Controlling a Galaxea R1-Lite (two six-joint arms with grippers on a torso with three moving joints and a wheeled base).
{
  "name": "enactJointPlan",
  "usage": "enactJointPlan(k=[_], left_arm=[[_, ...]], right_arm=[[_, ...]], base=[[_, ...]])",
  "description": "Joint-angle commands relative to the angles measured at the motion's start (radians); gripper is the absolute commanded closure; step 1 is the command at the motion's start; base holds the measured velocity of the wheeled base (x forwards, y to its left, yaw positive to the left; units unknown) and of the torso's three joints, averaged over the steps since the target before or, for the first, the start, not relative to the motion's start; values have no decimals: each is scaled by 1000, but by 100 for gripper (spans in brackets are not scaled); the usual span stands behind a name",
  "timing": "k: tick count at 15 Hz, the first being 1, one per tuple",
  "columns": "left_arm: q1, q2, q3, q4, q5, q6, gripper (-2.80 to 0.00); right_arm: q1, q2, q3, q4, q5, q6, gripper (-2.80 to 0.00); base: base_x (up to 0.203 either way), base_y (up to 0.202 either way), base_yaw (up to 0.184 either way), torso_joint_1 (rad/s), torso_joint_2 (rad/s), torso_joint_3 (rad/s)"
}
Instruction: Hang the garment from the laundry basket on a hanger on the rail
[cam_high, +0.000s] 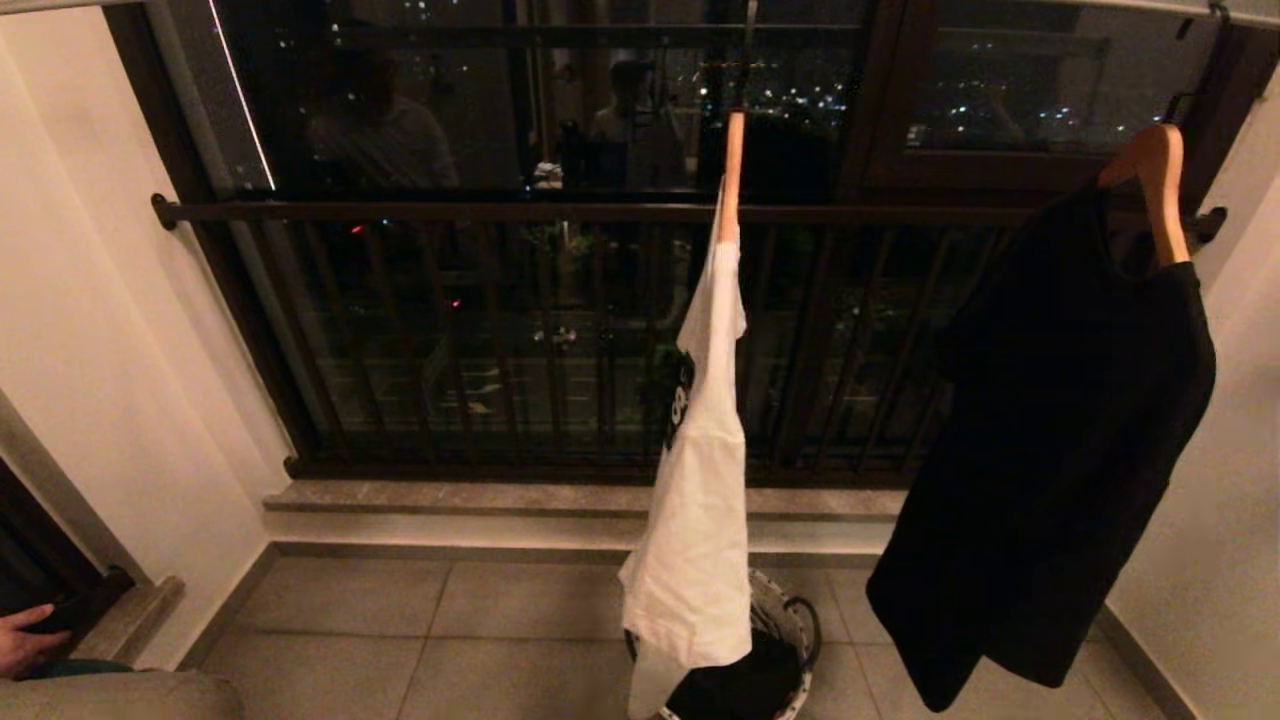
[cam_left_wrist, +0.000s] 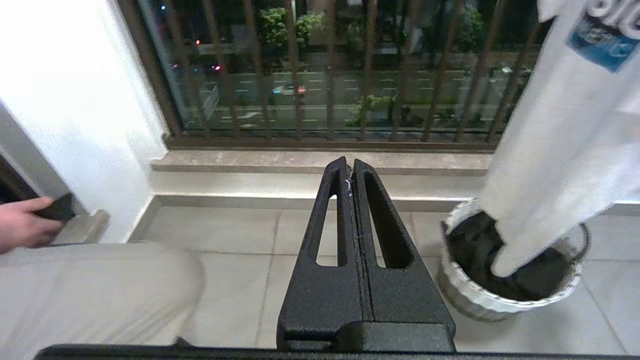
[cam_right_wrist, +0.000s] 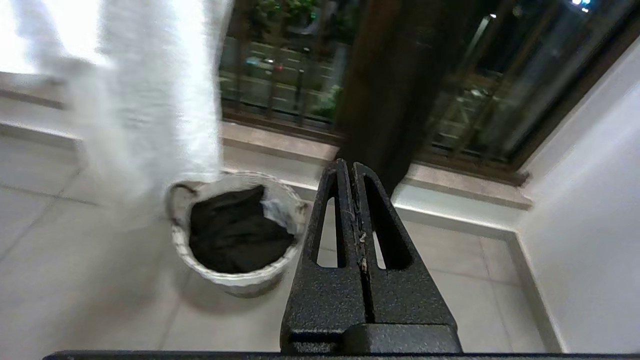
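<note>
The laundry basket stands on the tiles below the window, with a dark garment lying inside it. Above it a white T-shirt hangs on a wooden hanger, its hem in front of the basket. To the right a black T-shirt hangs on a second wooden hanger, hooked on the pale rail at the top edge. Neither arm shows in the head view. My left gripper is shut and empty, left of the basket. My right gripper is shut and empty, right of the basket.
A person sits at the lower left, with a hand holding a dark object and a knee near the frame's edge. A dark brown bar with vertical window bars runs across the window above a stone sill. White walls close both sides.
</note>
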Motion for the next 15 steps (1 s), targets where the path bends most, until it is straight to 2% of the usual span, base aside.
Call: enactJointPlan(k=[1, 10, 15], left_arm=[[0, 0, 8, 0, 1, 0, 0], [0, 0, 8, 0, 1, 0, 0], [0, 0, 8, 0, 1, 0, 0]], right_arm=[[0, 2, 0, 0, 1, -2, 0], [0, 2, 0, 0, 1, -2, 0], [0, 2, 0, 0, 1, -2, 0]], base=[[0, -197, 3, 7, 2, -2], [0, -188, 1, 2, 3, 2], [0, -16, 0, 0, 1, 0]])
